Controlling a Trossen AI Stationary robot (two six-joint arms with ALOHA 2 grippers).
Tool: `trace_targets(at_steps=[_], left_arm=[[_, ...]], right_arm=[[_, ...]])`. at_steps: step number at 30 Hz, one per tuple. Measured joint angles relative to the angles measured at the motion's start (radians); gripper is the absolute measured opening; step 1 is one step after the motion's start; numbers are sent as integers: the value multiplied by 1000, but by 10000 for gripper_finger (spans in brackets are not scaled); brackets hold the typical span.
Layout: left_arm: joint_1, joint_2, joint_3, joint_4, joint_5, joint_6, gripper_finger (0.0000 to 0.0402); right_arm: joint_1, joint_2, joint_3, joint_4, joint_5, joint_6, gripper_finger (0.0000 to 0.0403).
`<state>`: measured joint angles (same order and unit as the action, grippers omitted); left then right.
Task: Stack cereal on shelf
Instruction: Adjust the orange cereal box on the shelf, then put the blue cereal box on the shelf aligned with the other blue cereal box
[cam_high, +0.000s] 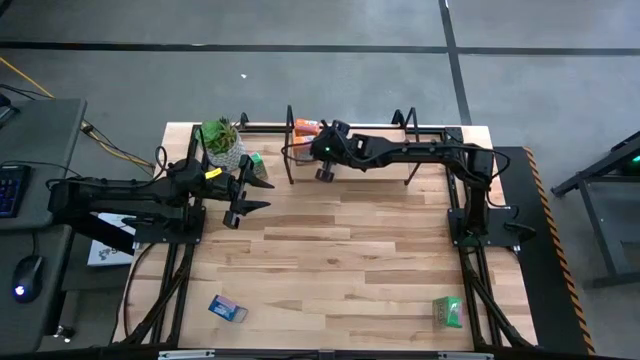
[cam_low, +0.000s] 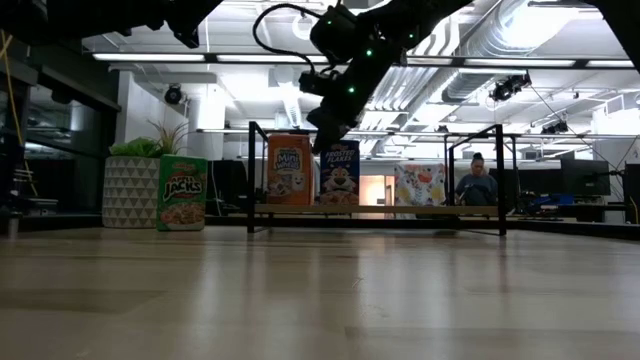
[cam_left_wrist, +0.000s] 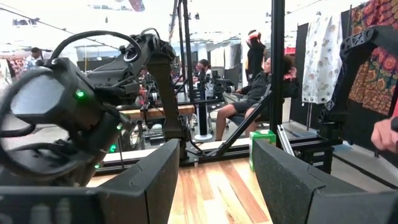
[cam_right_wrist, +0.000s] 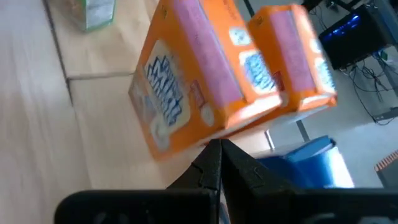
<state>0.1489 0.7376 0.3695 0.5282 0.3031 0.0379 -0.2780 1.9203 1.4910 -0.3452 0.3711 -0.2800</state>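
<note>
While the right gripper, fingers closed and empty, hangs over the blue box on the shelf, placing looks finished; next fetch needs the left gripper, open wide.

Four camera views. One looks straight down from above on the whole wooden table and both arms. One sits at tabletop height, facing level across to the shelf and the room behind. The left wrist camera looks across the table toward seated people. The right wrist camera is very near two orange boxes, which the low view shares.
</note>
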Motion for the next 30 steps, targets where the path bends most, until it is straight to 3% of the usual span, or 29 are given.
trace_targets(at_steps=[7, 12, 18, 22, 30], left_arm=[[0, 0, 0, -11, 0, 0, 192], [0, 0, 0, -11, 0, 0, 192], [0, 0, 0, 1, 0, 0, 192], [0, 0, 0, 3, 0, 25, 192], [0, 0, 0, -14, 0, 48, 192]], right_arm=[[93, -147, 1, -365, -42, 58, 0], [194, -284, 1, -630, -150, 288, 0], [296, -401, 1, -769, -281, 571, 0], [351, -436, 1, -790, -234, 664, 0], [412, -441, 1, -871, -72, 677, 0]])
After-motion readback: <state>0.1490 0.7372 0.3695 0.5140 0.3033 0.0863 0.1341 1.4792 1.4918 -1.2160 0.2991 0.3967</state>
